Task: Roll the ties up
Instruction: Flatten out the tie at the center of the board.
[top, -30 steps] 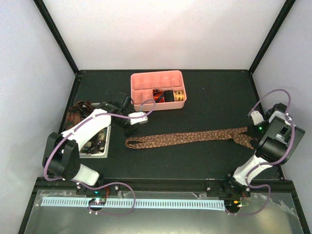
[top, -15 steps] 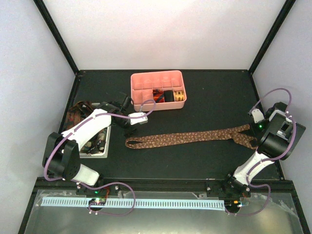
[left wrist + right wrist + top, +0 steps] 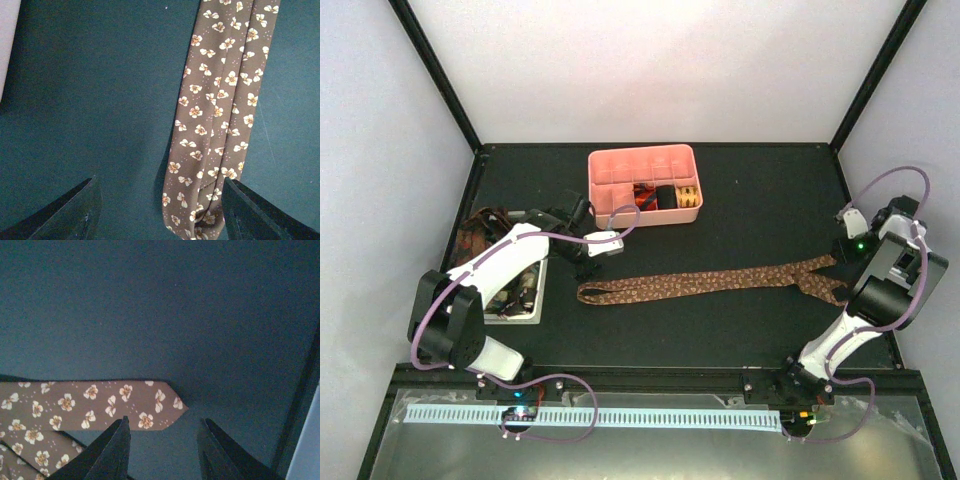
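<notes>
A brown tie [image 3: 705,283] with small pale flowers lies stretched flat across the black table. My left gripper [image 3: 586,268] hovers over its folded left end. In the left wrist view the left gripper [image 3: 159,181] is open, and the tie [image 3: 215,115] runs up between its fingers [image 3: 75,210], untouched. My right gripper [image 3: 839,262] is above the tie's right end. In the right wrist view the right gripper [image 3: 164,421] is open and holds nothing. The tie's pointed tip [image 3: 150,405] lies flat just past its left finger [image 3: 107,450]. Rolled ties in black [image 3: 666,196], gold [image 3: 688,195] and red-orange [image 3: 642,193] sit in the pink tray.
The pink compartmented tray [image 3: 620,168] stands at the back centre. A white basket [image 3: 528,305] lies under the left arm, with brown fabric [image 3: 475,235] inside it. The black frame rail [image 3: 300,405] runs close on the right of the right gripper.
The right gripper has shifted slightly toward the back, and it is still above the tie's right end. The left arm has not moved.
</notes>
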